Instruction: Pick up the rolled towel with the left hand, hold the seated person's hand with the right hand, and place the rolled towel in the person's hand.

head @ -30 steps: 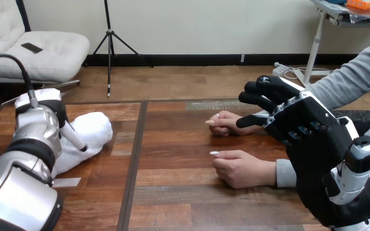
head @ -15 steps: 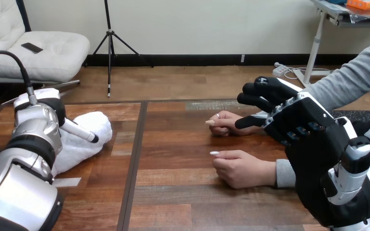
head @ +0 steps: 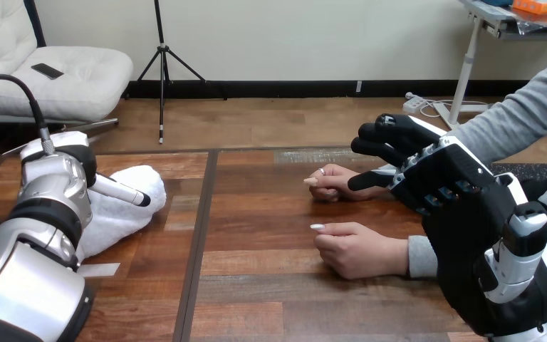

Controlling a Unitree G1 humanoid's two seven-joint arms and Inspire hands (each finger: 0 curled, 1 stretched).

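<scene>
The rolled white towel point(head: 124, 210) lies on the wooden table point(head: 271, 214) at the left. My left hand point(head: 64, 167) sits on its near end, with one straight finger point(head: 122, 192) stretched across the top; it is open, and the rest of it is hidden behind my silver wrist. The person's two hands rest on the table at the right: the farther hand point(head: 333, 182) and the nearer hand point(head: 356, 249), both loosely curled on their sides. My right hand point(head: 441, 178) hovers over the farther hand's wrist, open, fingers loosely bent, thumb point(head: 365, 178) beside that hand. I cannot tell if they touch.
A dark seam point(head: 199, 235) runs front to back between two table panels, right of the towel. A small clear tape patch point(head: 98, 269) lies near my left forearm. The person's grey sleeve point(head: 520, 114) comes in from the upper right.
The straight finger of my left hand has swung from pointing down at the towel's side to lying outward across its top. My right hand has barely shifted.
</scene>
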